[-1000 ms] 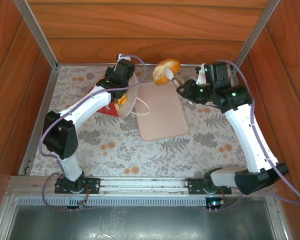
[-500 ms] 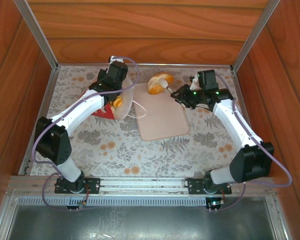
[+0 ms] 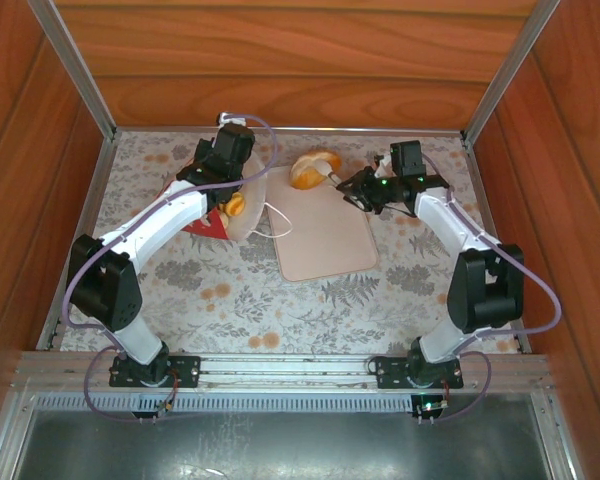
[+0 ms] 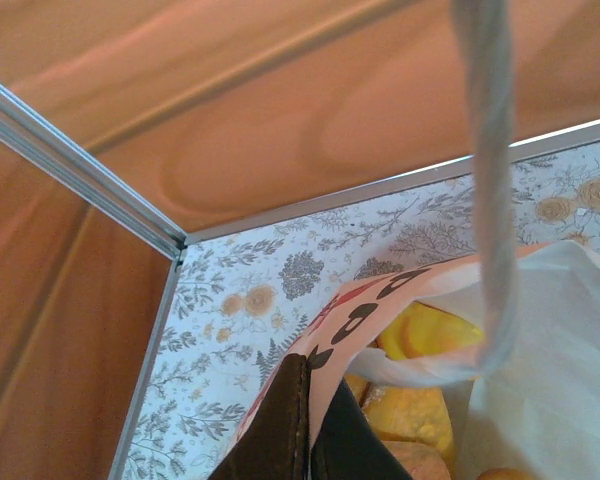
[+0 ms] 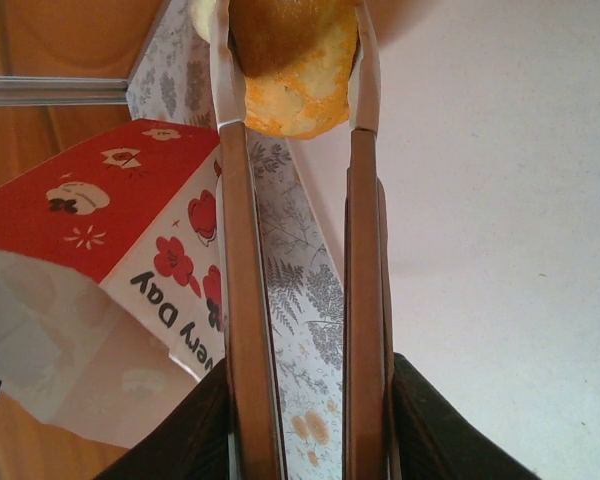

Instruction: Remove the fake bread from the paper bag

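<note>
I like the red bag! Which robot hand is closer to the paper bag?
Left. The left gripper pinches the paper bag's edge; the right gripper is off to its right, holding a bun over the tray.

Red-and-white paper bag point(image 5: 80, 220), golden-orange bun point(image 5: 290, 95), beige tray point(image 3: 325, 235), floral-patterned table point(image 3: 230, 290).

White arms point(image 3: 170, 215), black joints point(image 3: 105, 290), lilac cables point(image 3: 276, 148).

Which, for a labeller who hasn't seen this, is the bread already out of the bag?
Find the flat beige tray mid-table. At its far edge the right gripper pinches a round golden bun. The other pastries sit inside the paper bag to the left.
</note>
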Motion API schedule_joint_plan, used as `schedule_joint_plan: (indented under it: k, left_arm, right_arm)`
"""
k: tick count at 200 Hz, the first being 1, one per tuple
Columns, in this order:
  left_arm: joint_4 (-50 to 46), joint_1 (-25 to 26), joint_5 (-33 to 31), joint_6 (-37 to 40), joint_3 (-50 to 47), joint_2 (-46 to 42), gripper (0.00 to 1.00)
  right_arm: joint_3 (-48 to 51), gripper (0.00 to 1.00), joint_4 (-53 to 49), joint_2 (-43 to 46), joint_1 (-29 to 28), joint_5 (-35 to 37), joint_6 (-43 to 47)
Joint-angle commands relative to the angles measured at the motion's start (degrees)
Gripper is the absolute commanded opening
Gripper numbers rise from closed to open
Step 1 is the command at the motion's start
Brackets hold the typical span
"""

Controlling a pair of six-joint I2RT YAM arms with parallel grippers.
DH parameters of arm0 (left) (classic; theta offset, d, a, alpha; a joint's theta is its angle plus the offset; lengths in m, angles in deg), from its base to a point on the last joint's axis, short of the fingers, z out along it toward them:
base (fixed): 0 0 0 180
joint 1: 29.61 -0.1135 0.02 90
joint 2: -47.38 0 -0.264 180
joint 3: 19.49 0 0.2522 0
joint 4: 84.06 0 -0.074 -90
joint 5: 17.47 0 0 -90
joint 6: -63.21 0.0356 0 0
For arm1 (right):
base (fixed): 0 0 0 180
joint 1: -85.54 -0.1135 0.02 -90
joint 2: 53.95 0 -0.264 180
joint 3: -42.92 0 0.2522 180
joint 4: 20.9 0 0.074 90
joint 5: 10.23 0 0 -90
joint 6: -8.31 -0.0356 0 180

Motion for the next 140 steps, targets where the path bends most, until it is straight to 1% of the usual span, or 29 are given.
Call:
schedule_joint_plan:
  k: [1,74,140]
  left_arm:
    - [1.52,-0.35,-0.38,-0.70,0.02,-1.77,0.00]
    - [1.56,-0.46,0.13,-0.72,0.57,-1.27,0.00]
    - [1.55,-0.45,0.26,-0.61,1.51,-0.48,0.00]
  right_arm:
    - [-0.59,0.23,3.99,-1.27,1.00,-4.39,0.02]
    - [-1.89,0.26,4.40,-8.05,3.65,-7.87,1.48]
    - [-5.15,0.41,-0.16,-10.75,5.32,-5.92,5.20]
